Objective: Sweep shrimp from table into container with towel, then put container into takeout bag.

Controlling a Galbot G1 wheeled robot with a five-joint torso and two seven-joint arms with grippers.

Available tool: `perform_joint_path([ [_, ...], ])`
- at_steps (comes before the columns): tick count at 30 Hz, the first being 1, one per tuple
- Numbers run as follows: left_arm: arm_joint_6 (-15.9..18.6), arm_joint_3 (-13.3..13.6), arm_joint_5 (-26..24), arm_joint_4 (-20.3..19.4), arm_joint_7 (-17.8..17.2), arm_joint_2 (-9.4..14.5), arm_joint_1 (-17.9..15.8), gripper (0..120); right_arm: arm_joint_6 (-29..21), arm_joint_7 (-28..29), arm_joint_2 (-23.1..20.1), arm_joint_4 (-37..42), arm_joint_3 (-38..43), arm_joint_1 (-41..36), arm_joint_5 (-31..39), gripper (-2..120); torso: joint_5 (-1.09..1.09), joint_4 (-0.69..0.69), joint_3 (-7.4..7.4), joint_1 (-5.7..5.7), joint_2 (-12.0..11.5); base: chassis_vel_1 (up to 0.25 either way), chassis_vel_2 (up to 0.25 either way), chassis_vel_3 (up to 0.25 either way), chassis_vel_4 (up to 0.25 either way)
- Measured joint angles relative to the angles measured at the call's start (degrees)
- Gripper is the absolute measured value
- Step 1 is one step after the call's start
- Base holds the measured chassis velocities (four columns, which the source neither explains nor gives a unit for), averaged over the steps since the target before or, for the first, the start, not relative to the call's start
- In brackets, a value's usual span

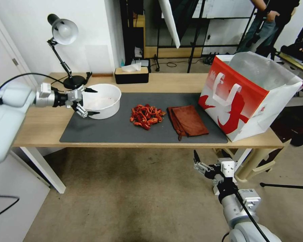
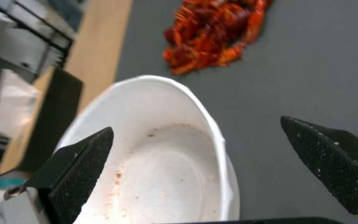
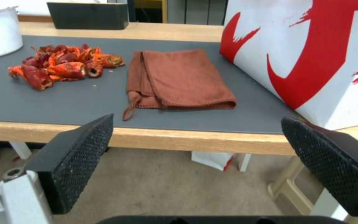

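White bowl, head view: the bowl (image 1: 102,100) sits at the left end of the grey mat (image 1: 124,131) on the wooden counter (image 1: 43,124), mouth up. The left tool (image 1: 90,102) is at its near-left rim with its two black fingers spread wide, one above the rim and one at the outer wall. I judge it is lining up to grip the rim.
Shrimp, head view: the red-orange shrimp (image 1: 146,116) lie in one heap mid-mat, between bowl and cloth, apart from both.
Cloth, head view: the rust-brown towel (image 1: 188,121) lies folded flat just right of the heap, not yet picked up.
Bag, head view: the takeout bag (image 1: 249,95) stands open at the right end of the counter, silvery lining showing, probably ready to take the bowl from above.
Right arm, head view: the right tool (image 1: 199,163) is held in front of the counter's front edge, a little above table-top height, clear of everything.
Other items, head view: a desk lamp (image 1: 64,32) and a black tissue box (image 1: 131,74) stand at the back.
Left wrist view: the bowl holds no shrimp, only faint reddish specks; one finger hangs over the inside of the bowl, the other over the mat.
Right wrist view: its fingers are wide apart with nothing between them, facing the towel.
Writing: the bag carries a bold red brush-stroke print on white; I cannot read any words.
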Motion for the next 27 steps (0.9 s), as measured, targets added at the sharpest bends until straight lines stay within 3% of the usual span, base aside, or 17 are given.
perform_joint_path([
  [5,-2.3,3.4,7.0,2.8,4.3,-1.6,-4.3,100,0.0,0.0,0.0,0.0,0.3,0.0,0.0,100,0.00,0.01,0.00,-0.01,0.0,0.000,0.000,0.000,0.000],
  [13,-5.5,7.3,12.3,5.4,4.3,-2.8,-8.1,100,0.2,0.0,0.0,-0.5,0.3,0.1,0.1,100,0.01,0.00,0.00,-0.01,0.0,0.000,0.000,0.000,0.000],
  [18,-6.7,8.3,14.6,6.6,4.6,-3.7,-9.3,100,0.3,0.1,0.0,-0.7,0.2,0.1,0.1,100,0.01,0.00,-0.01,-0.01,0.0,0.000,0.000,0.000,0.000],
  [26,-8.7,8.8,19.5,9.8,6.1,-5.8,-10.8,74,0.4,0.1,0.0,-0.7,0.3,0.1,0.1,100,0.01,0.00,0.00,-0.01,0.0,0.000,0.000,0.000,0.000],
  [27,-8.8,9.1,20.0,9.9,6.8,-6.0,-10.9,67,0.4,0.1,0.0,-0.7,0.4,0.0,0.1,100,0.01,0.00,0.00,-0.01,0.0,0.000,0.000,0.000,0.000],
])
